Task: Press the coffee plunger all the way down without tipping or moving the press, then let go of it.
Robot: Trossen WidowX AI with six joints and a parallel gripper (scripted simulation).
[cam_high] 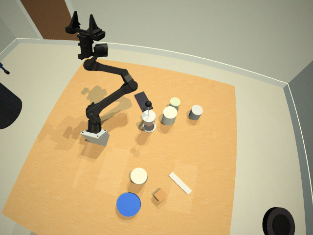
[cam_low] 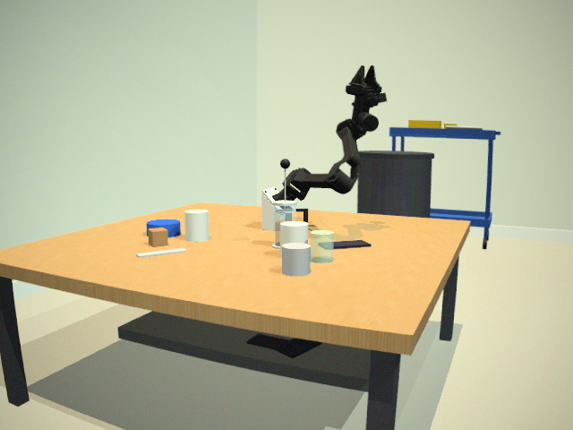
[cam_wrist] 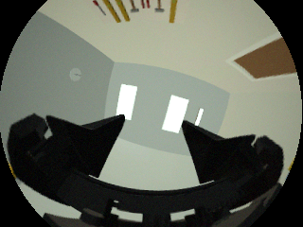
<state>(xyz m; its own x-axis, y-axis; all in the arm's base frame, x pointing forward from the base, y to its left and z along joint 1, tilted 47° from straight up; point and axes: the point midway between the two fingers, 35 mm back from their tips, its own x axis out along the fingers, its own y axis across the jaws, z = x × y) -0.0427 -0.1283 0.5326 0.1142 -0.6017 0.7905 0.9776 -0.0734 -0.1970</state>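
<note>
The coffee press (cam_high: 149, 125) stands upright on the table (cam_high: 202, 152) (cam_low: 231, 278). Its plunger is up: the black knob (cam_high: 148, 104) (cam_low: 285, 163) sits on a long thin rod, well above the white lid (cam_high: 149, 115) (cam_low: 284, 202). A white cylinder partly hides the press body in the exterior view. My gripper (cam_high: 83, 12) (cam_low: 366, 66) (cam_wrist: 153, 120) is open and empty, its fingers wide apart and pointing up. It is high above the table, well away from the press. The press does not show in the wrist view.
Beside the press stand a white cylinder (cam_high: 169, 113) (cam_low: 294, 231), a green cylinder (cam_high: 174, 102) (cam_low: 323, 247) and a grey cylinder (cam_high: 196, 111) (cam_low: 295, 260); a dark flat block (cam_high: 141, 97) (cam_low: 354, 244) lies close. Farther off are another white cylinder (cam_high: 139, 176), a blue dish (cam_high: 128, 204), a brown cube (cam_high: 160, 195) and a white bar (cam_high: 180, 183).
</note>
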